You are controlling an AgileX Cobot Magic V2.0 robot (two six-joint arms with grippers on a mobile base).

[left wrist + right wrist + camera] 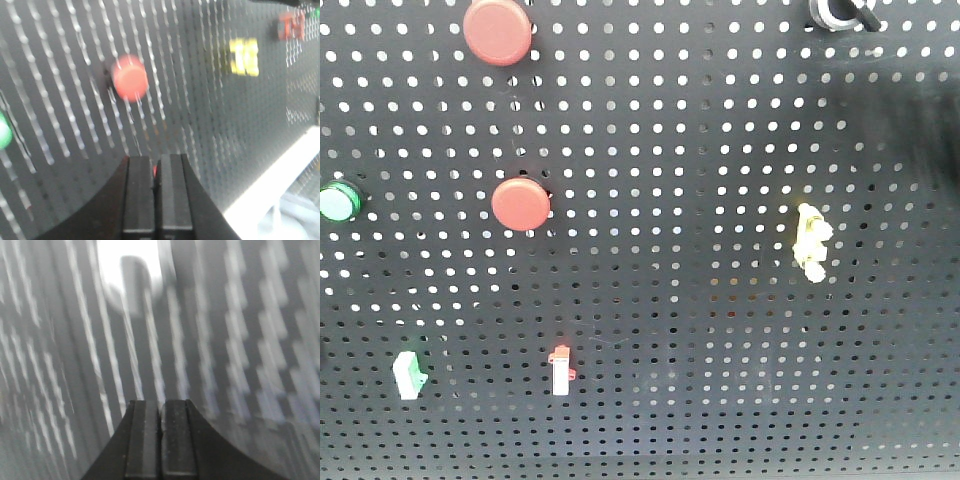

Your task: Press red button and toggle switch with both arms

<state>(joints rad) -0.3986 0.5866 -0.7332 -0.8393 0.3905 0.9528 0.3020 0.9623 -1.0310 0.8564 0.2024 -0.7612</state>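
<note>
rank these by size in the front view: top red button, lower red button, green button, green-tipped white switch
top red button
lower red button, slightly smaller
green button, cut off at the left edge, so its place above the switch is unsure
green-tipped white switch

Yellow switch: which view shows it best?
Exterior front-facing view: the yellow switch is sharp and unobstructed on the right side of the pegboard. The left wrist view catches it only as a blurred yellow patch near the top. The right wrist view shows blurred pegboard, its own fingers and a large white round piece with a grey lever, no yellow switch.
</note>
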